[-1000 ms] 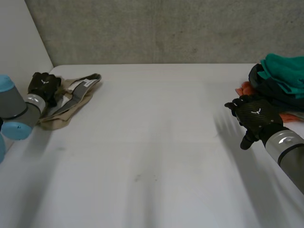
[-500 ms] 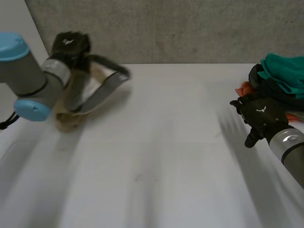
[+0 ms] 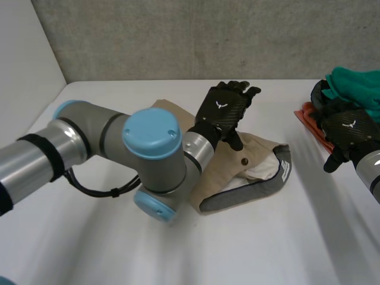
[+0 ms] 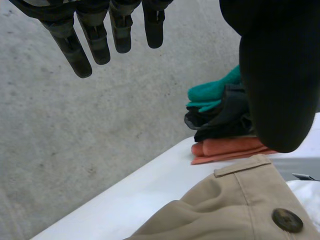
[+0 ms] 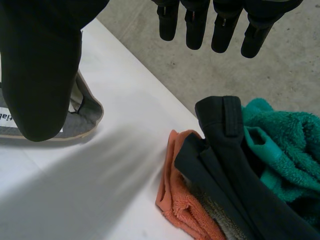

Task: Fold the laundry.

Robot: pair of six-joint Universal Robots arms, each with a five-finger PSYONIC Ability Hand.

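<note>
Fingers (image 4: 97,45) of the left hand (image 3: 222,110) were straight, holding nothing, over the crumpled beige shorts (image 3: 252,155) mid-frame on the tabletop (image 3: 196,255). The right hand (image 3: 350,129) (also straight-fingered, empty) hovered by the laundry pile (image 3: 356,89) at right. Pinching one layer only might bunch the shorts further.

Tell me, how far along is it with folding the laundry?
I see a stack of folded items finished already. In hand: a beige garment lies rumpled in the middle of the table, with the left hand over its far edge, fingers straight, gripping nothing. Left to do: folding it, then adding it to the teal towel, dark garment and orange cloth piled by the open right hand.
</note>
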